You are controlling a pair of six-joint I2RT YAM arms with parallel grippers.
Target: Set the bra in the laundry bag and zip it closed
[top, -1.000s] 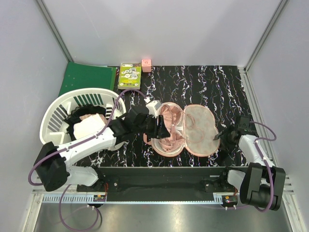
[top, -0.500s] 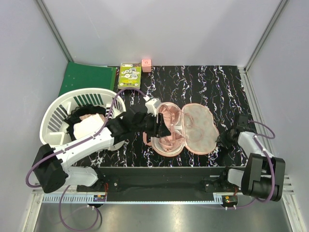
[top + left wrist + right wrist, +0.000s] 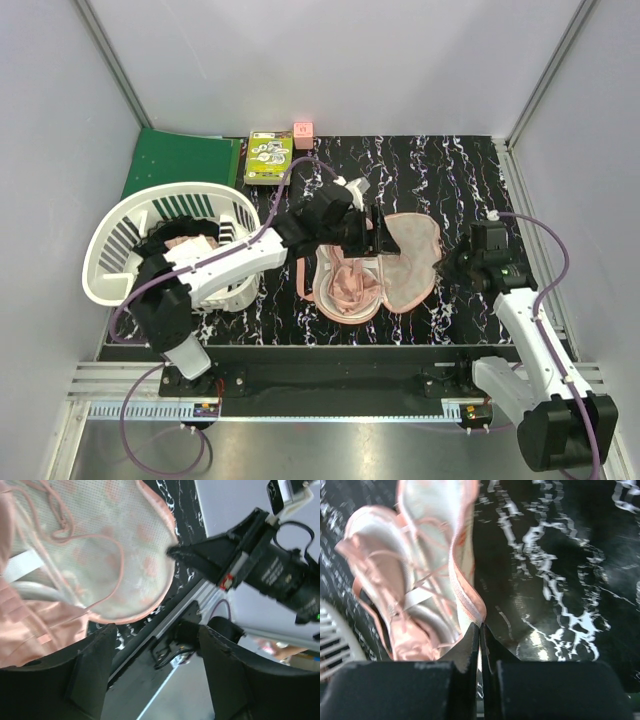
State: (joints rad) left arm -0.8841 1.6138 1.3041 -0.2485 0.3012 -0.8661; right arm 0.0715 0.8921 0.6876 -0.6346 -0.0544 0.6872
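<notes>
The laundry bag (image 3: 415,250) lies open on the black marbled table, and its right half is raised and tilted toward the left one. My right gripper (image 3: 452,262) is shut on that half's pink edging, which runs into the closed jaws in the right wrist view (image 3: 480,628). The salmon-pink bra (image 3: 350,285) lies bunched in the left half, one thin strap trailing across the white mesh (image 3: 110,565). My left gripper (image 3: 378,232) hovers open above the bag's middle. Nothing is between its fingers (image 3: 90,665).
A white slatted basket (image 3: 120,250) with white and black clothes stands at the left. Behind it lie a green folder (image 3: 180,160), a green box (image 3: 270,157) and a small pink cube (image 3: 303,133). Grey walls close the back and both sides.
My right gripper closed on the bag's right edge and lifted that half up and leftward. My left gripper opened, left the bra and rose to the right over the bag.
</notes>
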